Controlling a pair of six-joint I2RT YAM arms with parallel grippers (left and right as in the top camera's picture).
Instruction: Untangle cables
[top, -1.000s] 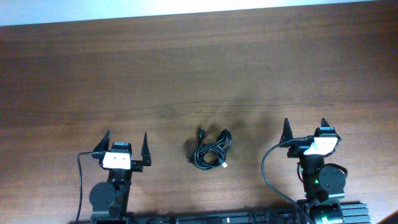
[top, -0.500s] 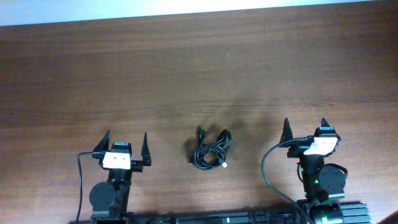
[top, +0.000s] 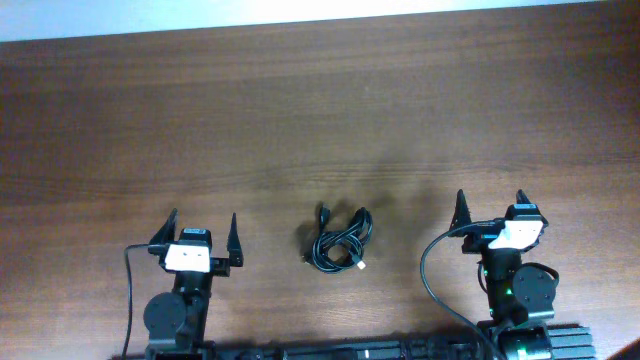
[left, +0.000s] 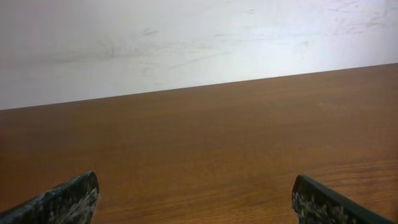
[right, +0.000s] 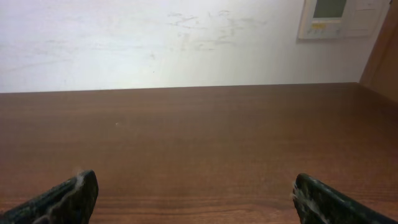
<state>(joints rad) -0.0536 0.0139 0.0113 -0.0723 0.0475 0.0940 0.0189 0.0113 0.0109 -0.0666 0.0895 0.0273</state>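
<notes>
Black cables (top: 340, 244) lie in a small knotted bundle on the brown wooden tabletop (top: 320, 110), about midway between the two hands and touching neither. They sit off to the right of the left hand (top: 201, 222) and off to the left of the right hand (top: 490, 200). One light plug tip (top: 361, 266) pokes out on the side of the bundle nearest the arms' bases. How many cords are in there, and how they cross, is too small to make out.

Both hands are spread wide with nothing between the fingers. Each wrist view cuts its own fingers (left: 68, 199) (right: 65, 198) down to dark tips at the bottom corners, looking past them over bare wood to a pale wall. In the right wrist view a light wall panel (right: 339, 17) is clipped by the top edge, its markings unreadable.
</notes>
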